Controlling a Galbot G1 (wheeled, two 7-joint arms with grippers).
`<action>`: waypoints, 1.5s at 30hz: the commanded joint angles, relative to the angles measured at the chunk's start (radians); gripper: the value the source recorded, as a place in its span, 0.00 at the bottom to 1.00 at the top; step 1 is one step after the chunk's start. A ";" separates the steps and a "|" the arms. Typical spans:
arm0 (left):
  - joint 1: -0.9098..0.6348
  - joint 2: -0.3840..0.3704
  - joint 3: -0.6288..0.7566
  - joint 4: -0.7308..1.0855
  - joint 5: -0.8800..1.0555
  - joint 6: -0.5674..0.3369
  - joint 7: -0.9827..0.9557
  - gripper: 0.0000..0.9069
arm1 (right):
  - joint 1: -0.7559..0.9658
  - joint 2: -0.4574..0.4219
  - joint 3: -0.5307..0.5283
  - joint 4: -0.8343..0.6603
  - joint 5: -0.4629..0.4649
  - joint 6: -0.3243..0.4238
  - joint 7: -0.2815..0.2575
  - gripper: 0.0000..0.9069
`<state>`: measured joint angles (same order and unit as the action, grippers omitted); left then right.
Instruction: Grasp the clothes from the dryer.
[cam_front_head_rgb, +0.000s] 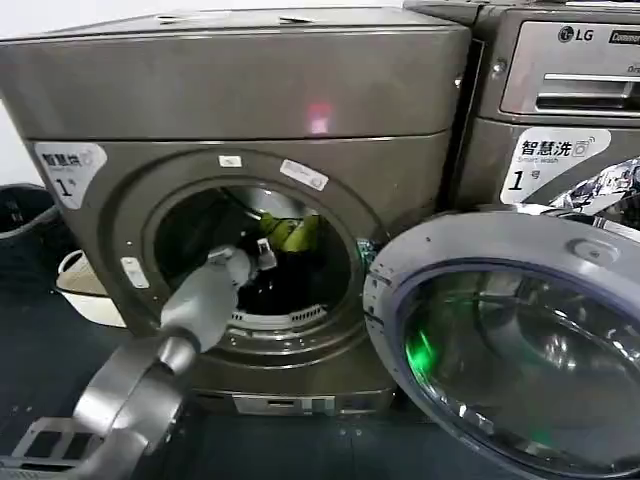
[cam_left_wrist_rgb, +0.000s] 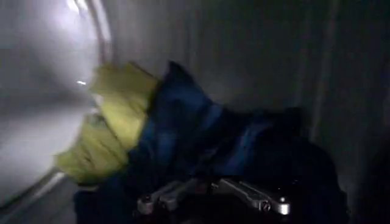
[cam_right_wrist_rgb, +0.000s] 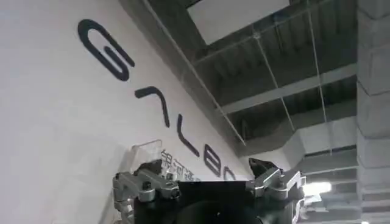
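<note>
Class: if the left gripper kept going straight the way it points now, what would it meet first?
Most likely the navy cloth, lying just ahead of the left gripper inside the dryer; depth is uncertain.

A dark bronze-grey dryer (cam_front_head_rgb: 235, 110) glows with a small pink light (cam_front_head_rgb: 318, 118) as yellow-green and navy blue clothes (cam_left_wrist_rgb: 183, 140) sit in its drum; the neighbouring grey machine (cam_front_head_rgb: 560, 100) bears a white sticker (cam_front_head_rgb: 555, 160).

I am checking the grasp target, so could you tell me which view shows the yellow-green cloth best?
The left wrist view: the yellow-green cloth lies close up against the navy cloth. The head view gives a small patch inside the dryer.
</note>
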<state>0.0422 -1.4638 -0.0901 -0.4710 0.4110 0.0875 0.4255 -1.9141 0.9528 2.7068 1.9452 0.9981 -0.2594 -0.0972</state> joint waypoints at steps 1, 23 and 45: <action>0.176 -0.009 -0.154 -0.298 -0.271 -0.085 -0.343 0.00 | 0.004 -0.004 -0.002 -0.001 -0.002 0.000 0.003 1.00; 0.483 -0.028 -0.264 -0.764 -0.336 -0.326 -0.569 0.00 | 0.001 -0.004 0.002 0.003 -0.043 0.010 -0.010 1.00; 0.465 -0.043 -0.242 -0.731 -0.339 -0.266 -0.558 0.00 | -0.021 -0.003 0.011 -0.011 -0.039 0.034 -0.002 1.00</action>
<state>0.4910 -1.5084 -0.3300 -1.1825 0.0731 -0.1916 -0.1267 -1.9330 0.9498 2.7172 1.9300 0.9588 -0.2281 -0.0992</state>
